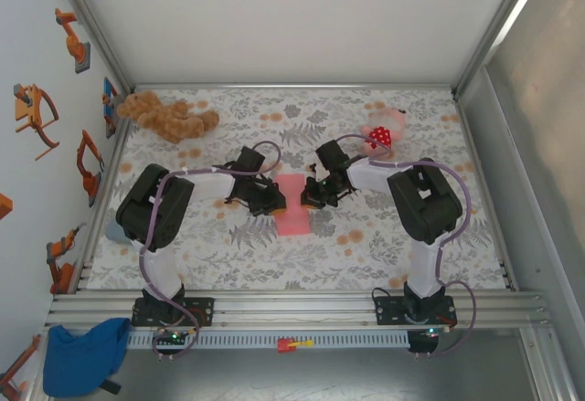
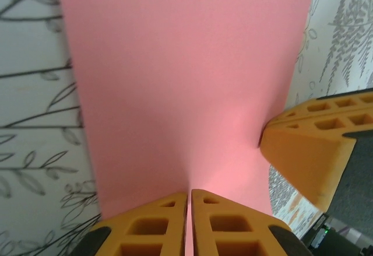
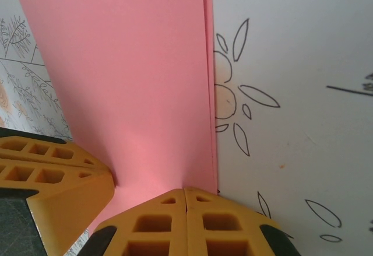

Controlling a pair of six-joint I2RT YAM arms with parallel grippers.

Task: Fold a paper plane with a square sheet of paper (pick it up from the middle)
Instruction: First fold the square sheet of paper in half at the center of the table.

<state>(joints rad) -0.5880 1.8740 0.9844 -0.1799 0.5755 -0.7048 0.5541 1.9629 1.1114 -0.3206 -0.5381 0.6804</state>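
The square sheet of paper (image 1: 293,211) is salmon pink and lies mid-table as a narrow upright rectangle, not a pointed paper plane. In the right wrist view a doubled edge runs along the sheet (image 3: 128,75). My left gripper (image 1: 273,202) is at its left edge. In the left wrist view this gripper (image 2: 189,193) is slightly open, with a thin sliver of the pink sheet (image 2: 175,81) between its fingers. My right gripper (image 1: 312,195) is at the right edge. This gripper (image 3: 185,189) is fully shut, its tips resting on the paper by the doubled edge.
A brown plush toy (image 1: 169,118) lies at the back left. A pink plush with a red dotted patch (image 1: 382,133) sits at the back right, just behind the right arm. A blue cloth (image 1: 87,355) lies off the table at the front left. Frame walls enclose the floral tablecloth (image 1: 366,246).
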